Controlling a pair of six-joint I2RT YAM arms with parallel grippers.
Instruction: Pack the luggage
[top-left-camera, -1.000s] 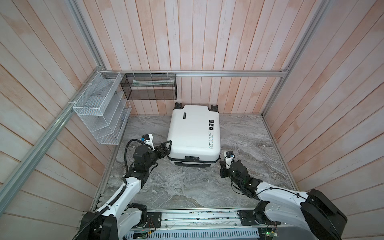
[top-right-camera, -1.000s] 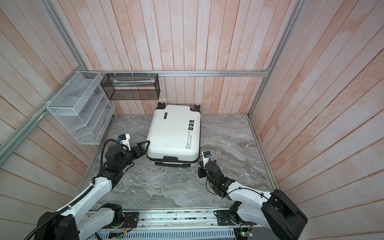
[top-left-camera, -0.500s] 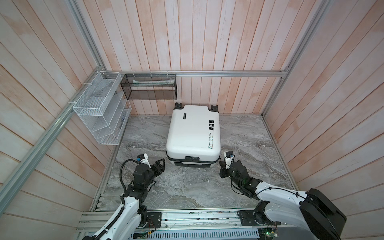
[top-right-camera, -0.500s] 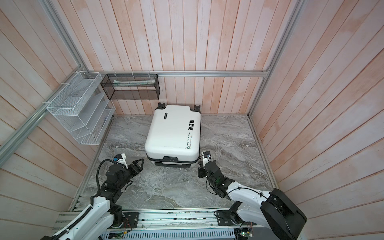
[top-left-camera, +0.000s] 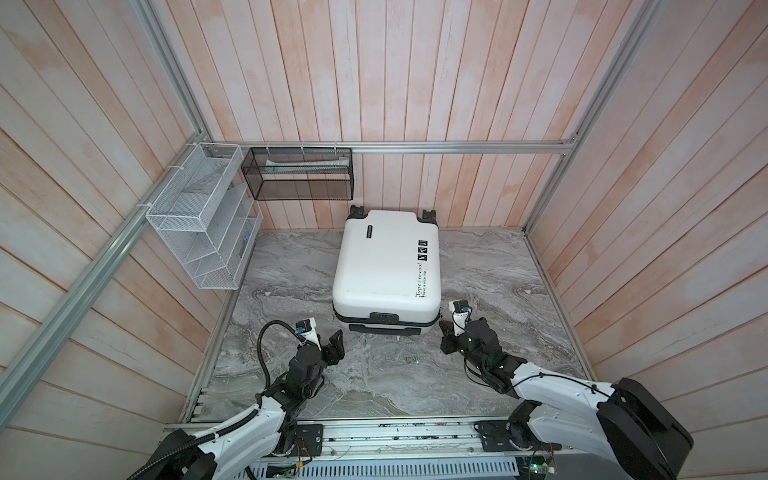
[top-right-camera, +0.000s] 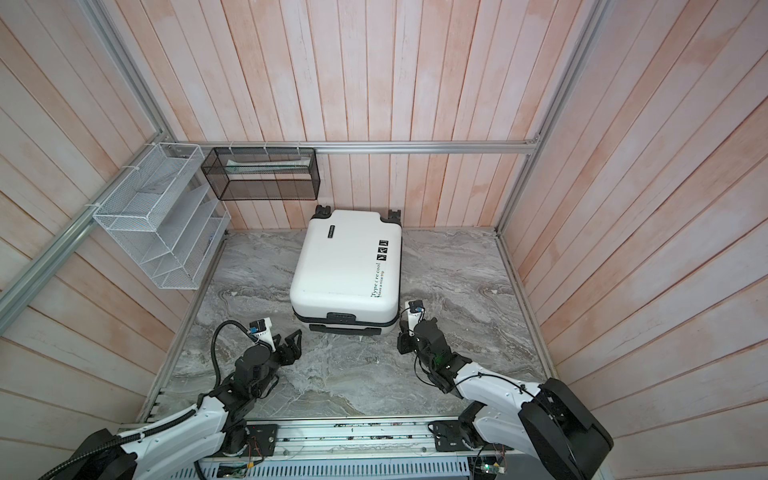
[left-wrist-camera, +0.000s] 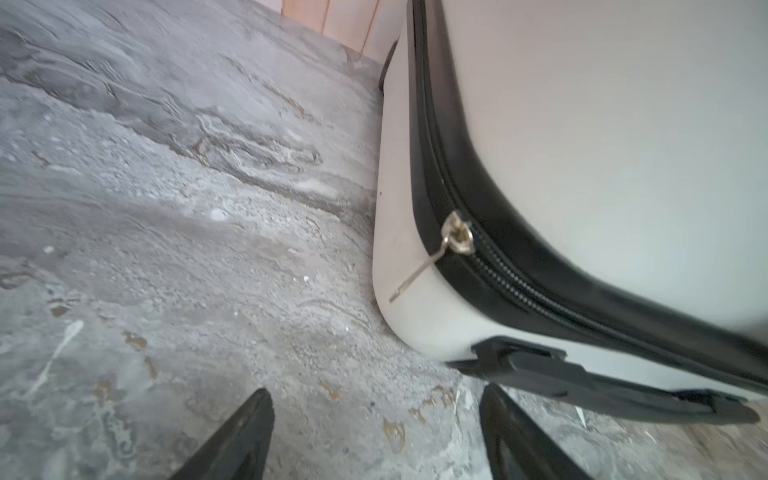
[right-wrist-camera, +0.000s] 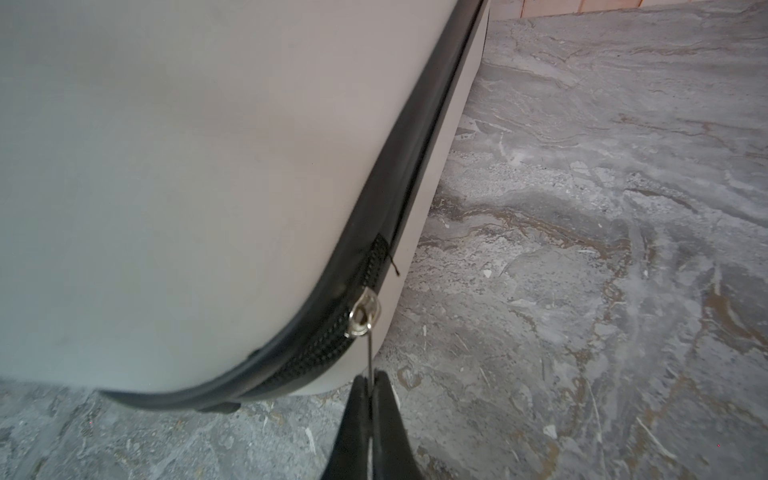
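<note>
Beside the luggage, the right pincer pinches a zipper pull; the left pincer gapes empty

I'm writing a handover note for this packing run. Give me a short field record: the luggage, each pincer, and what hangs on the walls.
luggage: white suitcase, lying flat on the marble surface, lid down
right pincer: shut on the zipper pull at the case's near corner
left pincer: open, empty, short of the second zipper slider
walls: black mesh basket, white wire rack
</note>
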